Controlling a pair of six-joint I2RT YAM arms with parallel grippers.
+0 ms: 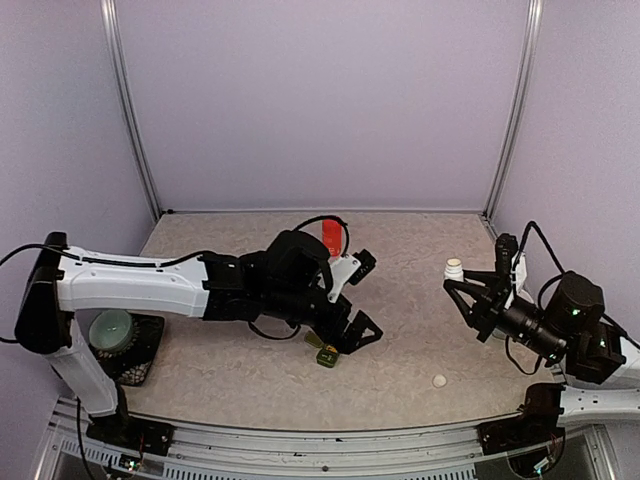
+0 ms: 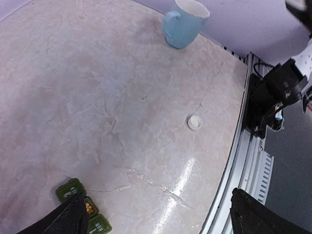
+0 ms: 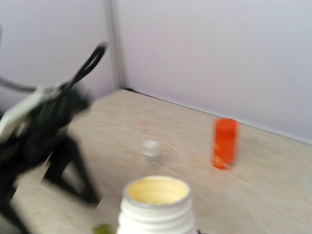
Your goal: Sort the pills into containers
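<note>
Currently, left gripper (image 1: 365,296) stands spread wide beside green containers (image 1: 326,352) on the worktop (image 1: 420,335); right gripper (image 1: 460,284) pinches an uncapped white bottle (image 3: 156,207).

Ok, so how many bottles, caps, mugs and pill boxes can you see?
Bottles: 3, the two white bottles and the orange bottle
Caps: 1, the white cap
Mugs: 1, the pale blue mug
Pill boxes: 1, the green containers, joined in one strip
Total: 6
</note>
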